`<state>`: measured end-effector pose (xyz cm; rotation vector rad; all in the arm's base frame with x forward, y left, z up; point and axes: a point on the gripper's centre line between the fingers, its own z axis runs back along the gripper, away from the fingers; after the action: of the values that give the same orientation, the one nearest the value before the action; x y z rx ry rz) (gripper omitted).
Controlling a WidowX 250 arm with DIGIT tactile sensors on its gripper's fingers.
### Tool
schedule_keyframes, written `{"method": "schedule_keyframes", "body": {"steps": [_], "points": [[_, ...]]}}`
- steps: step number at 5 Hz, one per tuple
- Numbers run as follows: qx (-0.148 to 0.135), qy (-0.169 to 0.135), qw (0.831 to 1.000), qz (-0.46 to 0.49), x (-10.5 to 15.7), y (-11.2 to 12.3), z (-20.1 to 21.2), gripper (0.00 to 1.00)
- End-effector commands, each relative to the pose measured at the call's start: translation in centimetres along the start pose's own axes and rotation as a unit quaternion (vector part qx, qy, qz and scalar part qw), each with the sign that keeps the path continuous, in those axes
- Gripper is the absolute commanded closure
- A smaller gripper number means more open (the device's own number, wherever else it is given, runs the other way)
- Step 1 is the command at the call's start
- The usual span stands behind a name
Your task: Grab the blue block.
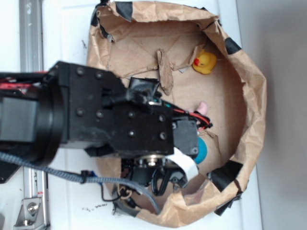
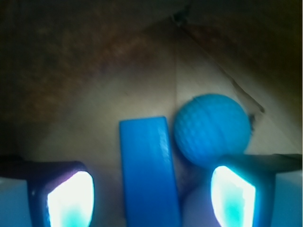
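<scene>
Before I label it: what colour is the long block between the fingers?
Bright blue block, clearest in the wrist view.

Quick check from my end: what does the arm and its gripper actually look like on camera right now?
The arm is a blocky black housing with round screw heads, joined to a black cylindrical motor. Red wires run toward its tip, and a grey braided cable hangs beneath. In the wrist view the gripper shows two dark fingers with pale pads glowing white-cyan.

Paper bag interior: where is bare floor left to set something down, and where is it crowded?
Bare brown floor lies below the rubber duck, toward the right bag wall. It is crowded under the arm: the blue block lies beside the blue ball, between the open pincer fingers.
</scene>
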<state>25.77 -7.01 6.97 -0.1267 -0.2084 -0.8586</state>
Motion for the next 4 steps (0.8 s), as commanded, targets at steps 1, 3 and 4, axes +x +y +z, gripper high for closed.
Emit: {"method": "schedule_keyframes", "body": {"steps": [1,3,4], "points": [[-0.044,0.041,0.998,-0.02,-0.4,-1.1,-4.6,0.0],[-0.014,0.08,0.997,-0.009,-3.4,-0.1,-5.8,0.0],[-0.041,0.062,0.997,-0.028,-2.8,-2.2,-5.1,0.0]]}}
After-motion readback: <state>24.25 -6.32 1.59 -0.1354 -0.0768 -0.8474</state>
